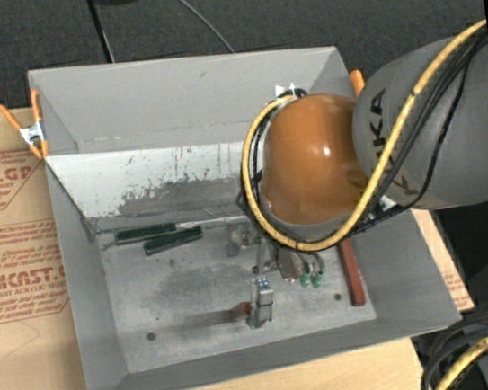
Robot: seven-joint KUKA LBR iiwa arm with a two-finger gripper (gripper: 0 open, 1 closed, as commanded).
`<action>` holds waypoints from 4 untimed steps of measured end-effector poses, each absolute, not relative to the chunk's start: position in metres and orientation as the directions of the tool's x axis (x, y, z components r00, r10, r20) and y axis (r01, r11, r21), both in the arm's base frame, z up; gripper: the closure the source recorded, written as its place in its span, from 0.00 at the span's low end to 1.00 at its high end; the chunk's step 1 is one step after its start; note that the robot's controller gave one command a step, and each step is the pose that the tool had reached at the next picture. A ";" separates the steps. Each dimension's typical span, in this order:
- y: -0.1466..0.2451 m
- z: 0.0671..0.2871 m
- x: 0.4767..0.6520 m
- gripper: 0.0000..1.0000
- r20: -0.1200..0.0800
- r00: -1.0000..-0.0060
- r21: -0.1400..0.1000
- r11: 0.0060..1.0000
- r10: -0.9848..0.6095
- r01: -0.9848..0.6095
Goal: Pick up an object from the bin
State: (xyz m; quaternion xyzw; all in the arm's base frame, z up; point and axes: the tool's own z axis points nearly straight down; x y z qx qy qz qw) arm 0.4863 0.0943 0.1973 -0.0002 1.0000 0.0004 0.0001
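Note:
My gripper (262, 303) hangs under the arm's wrist, low over the bin floor a little right of the middle. A small red bit (247, 308) lies right at its left side, touching or almost touching it. A small green piece (311, 278) sits just to its right, partly hidden by the wrist. I see nothing held in the gripper.
Two dark green tool handles (161, 237) lie side by side at the foot of the back wall, on the left. A red-brown stick (353, 273) lies along the right wall. The orange dome on the wrist hides the back right of the floor.

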 end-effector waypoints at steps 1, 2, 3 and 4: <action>0.094 0.197 0.486 0.00 0.000 -1.000 0.001 1.000 0.000 0.000; 0.083 0.161 0.486 0.00 -0.005 -0.996 0.001 0.996 -0.092 -0.092; 0.127 0.097 0.524 0.00 -0.008 -0.996 0.001 0.996 -0.087 -0.087; 0.153 0.064 0.532 0.00 0.001 -0.997 0.003 0.997 -0.082 -0.082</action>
